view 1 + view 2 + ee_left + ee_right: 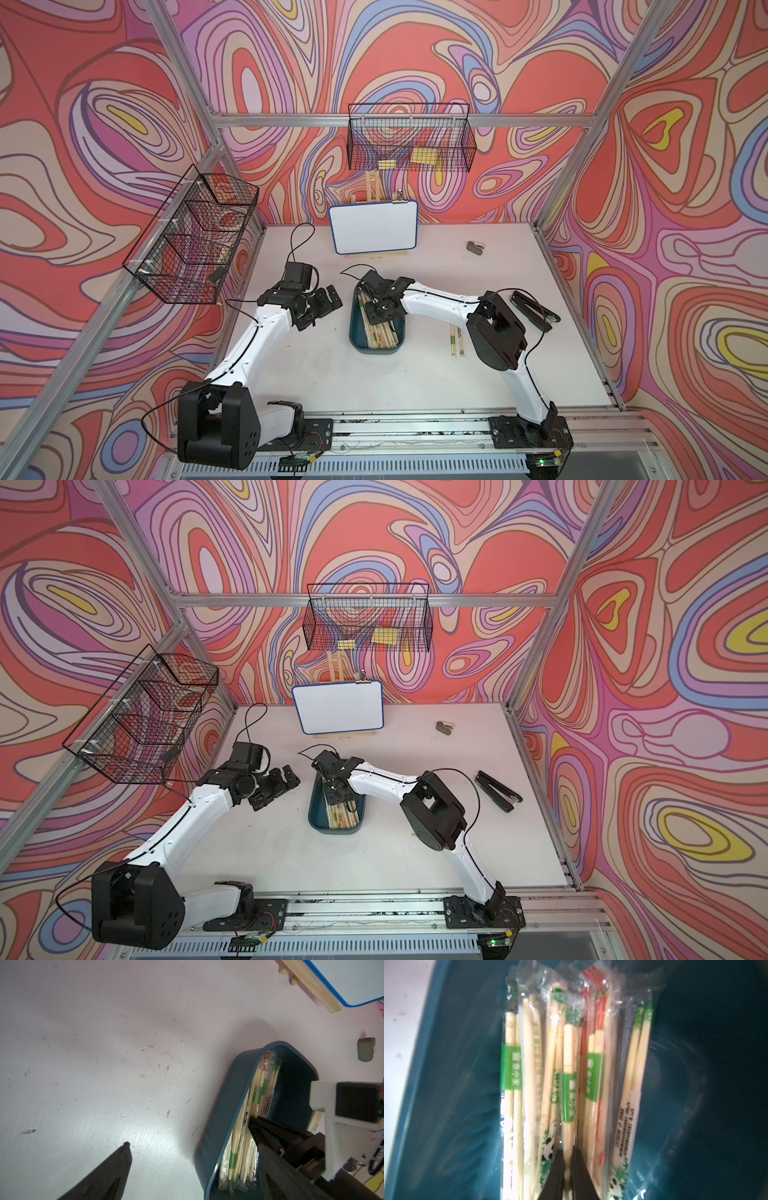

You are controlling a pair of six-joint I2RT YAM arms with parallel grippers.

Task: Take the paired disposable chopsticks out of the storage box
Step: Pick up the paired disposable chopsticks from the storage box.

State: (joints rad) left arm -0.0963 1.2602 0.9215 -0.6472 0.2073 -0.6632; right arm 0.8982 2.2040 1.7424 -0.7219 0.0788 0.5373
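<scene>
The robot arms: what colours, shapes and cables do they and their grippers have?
The left arm and right arm have white link shells, bulky black joint housings and thin black cables running along them. The left gripper and right gripper are black, with slim tapering fingers.

Green bands on the paired disposable chopsticks bear white Chinese characters, too blurred to read surely.
</scene>
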